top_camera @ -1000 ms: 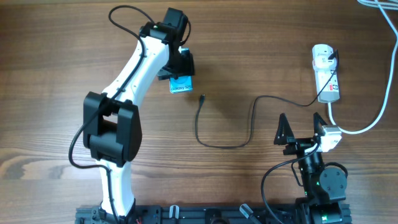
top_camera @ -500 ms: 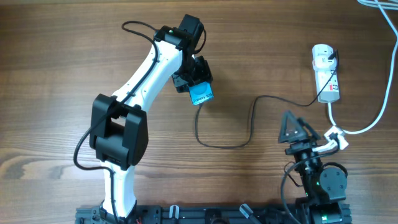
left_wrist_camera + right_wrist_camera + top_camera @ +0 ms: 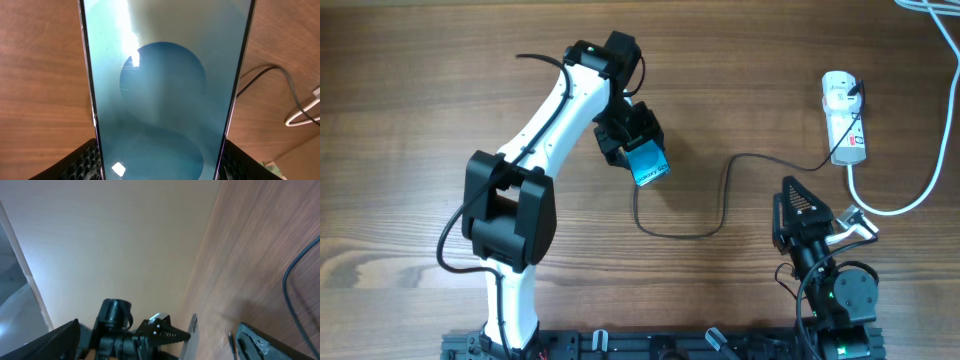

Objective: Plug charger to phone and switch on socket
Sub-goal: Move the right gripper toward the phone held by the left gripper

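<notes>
My left gripper (image 3: 640, 148) is shut on the phone (image 3: 650, 165), a turquoise-screened smartphone held above the table's middle. The phone fills the left wrist view (image 3: 165, 90), with a finger at each long edge. The charger (image 3: 725, 195), a thin black cable, runs from the socket (image 3: 843, 120) in a loop to a point just under the phone. Its plug tip is hidden in the overhead view. My right gripper (image 3: 802, 208) is open and empty near the front right, tilted on its side. The white socket lies at the far right.
A thick white cable (image 3: 920, 195) curves from the socket's near end off the right edge. The small white object (image 3: 855, 222) beside my right gripper is part of my arm. The charger also shows in the right wrist view (image 3: 300, 275), and in the left wrist view (image 3: 280, 75).
My left arm has carried the phone right and toward the front, over the charger's free end, covering the plug tip. My right gripper has swung round and tilted onto its side.
</notes>
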Available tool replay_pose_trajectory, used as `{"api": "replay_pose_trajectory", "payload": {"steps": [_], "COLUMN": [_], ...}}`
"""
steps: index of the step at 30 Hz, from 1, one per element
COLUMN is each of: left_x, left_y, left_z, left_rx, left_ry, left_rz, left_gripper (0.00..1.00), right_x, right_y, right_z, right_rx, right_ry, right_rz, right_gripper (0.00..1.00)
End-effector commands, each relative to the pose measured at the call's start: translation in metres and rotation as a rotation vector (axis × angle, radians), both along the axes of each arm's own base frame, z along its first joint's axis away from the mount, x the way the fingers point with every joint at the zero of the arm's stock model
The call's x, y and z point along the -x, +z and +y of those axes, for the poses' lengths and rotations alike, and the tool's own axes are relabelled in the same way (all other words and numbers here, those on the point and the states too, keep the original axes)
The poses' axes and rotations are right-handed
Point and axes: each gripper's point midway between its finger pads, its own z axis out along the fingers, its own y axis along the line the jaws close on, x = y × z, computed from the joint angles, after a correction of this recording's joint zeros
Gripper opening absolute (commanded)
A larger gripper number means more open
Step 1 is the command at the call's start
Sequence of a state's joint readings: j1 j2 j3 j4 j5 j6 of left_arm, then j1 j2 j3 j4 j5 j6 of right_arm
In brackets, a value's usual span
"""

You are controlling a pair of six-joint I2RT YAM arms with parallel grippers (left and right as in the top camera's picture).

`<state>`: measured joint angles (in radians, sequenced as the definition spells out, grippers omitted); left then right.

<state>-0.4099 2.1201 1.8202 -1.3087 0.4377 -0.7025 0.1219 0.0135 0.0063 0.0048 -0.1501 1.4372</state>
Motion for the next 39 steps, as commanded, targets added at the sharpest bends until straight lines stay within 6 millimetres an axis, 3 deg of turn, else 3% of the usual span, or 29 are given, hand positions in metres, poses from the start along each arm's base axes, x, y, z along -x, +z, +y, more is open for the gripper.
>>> {"api": "replay_pose_trajectory", "payload": {"steps": [1,9,15,23,31,34,39], "left_x": [-0.002,0.003,0.007,0.01,-0.001,-0.006,-0.015], "left_y": [0.019,0.03,0.033,0.034,0.026,0.026,0.025], "left_z": [0.006,0.008,0.006,0.006,0.013,0.012,0.009], "left_rx": [0.054,0.173,0.211,0.224,0.141,0.14,0.141], "left_ry": [0.014,-0.018,-0.069,-0.094,-0.026,-0.004,0.052], "left_rz": [0.001,0.039,0.034,0.033,0.016,0.004,-0.004], "left_gripper": [0.04,0.04,0.04,0.04,0.04,0.04,0.04], "right_x": [0.004,0.001,0.006,0.014,0.01,0.009,0.003], "right_y": [0.001,-0.019,-0.05,-0.091,-0.051,-0.032,-0.015], "right_z": [0.012,0.019,0.04,0.052,0.069,0.073,0.078], "right_rx": [-0.028,0.079,0.08,0.124,0.234,0.294,0.315], "right_ry": [0.071,0.115,0.252,0.351,0.465,0.498,0.52], "right_rz": [0.003,0.061,0.193,0.356,0.131,0.056,0.035], "right_gripper": [1.0,1.0,1.0,1.0,0.99,0.9,0.89]}}
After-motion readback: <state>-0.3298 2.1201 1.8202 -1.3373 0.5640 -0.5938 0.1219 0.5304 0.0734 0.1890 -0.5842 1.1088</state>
